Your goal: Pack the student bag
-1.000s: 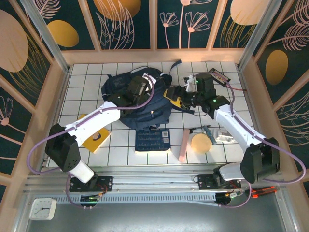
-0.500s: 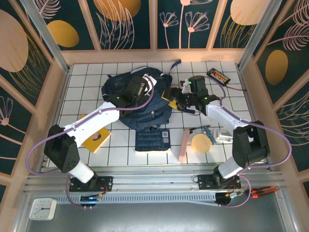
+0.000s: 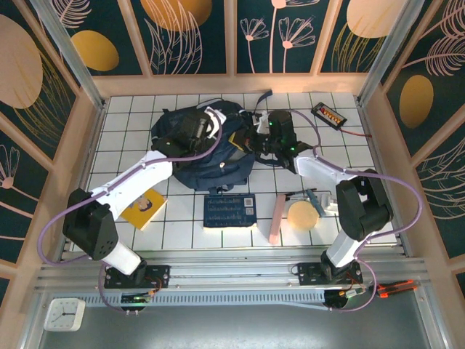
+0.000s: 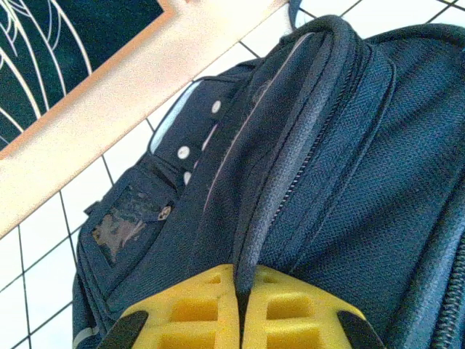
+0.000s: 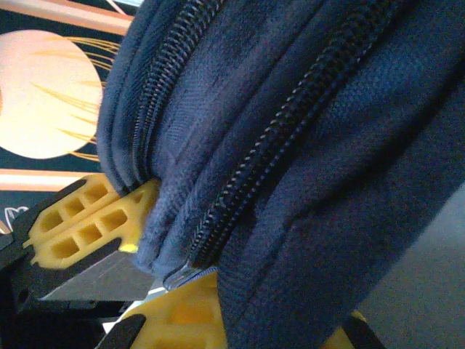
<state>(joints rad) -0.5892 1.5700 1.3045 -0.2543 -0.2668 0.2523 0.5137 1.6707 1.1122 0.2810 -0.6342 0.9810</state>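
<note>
The right gripper has just swung in from the right and closed. 1 second ago its jaws were spread beside the bag; now they pinch a fold of navy cloth next to a zip. The left gripper has not let go, and its yellow jaws stay pressed together on a ridge of cloth along another zip. The bag lies near the far edge of the table, about midway along it, and has slid a little toward the left edge. With 2 holds on it, the bag looks ready to be pulled open. Nothing looks packed yet.

Counted on the table:
- 1 bag
- 1 dark blue printed book, near the front edge
- 1 yellow book, toward the left edge, partly under the left arm
- 1 pink bar
- 1 round tan disc
- 1 black gadget with a red wire, in the far right corner

A few small bits beside the disc are too small to tell apart.
</note>
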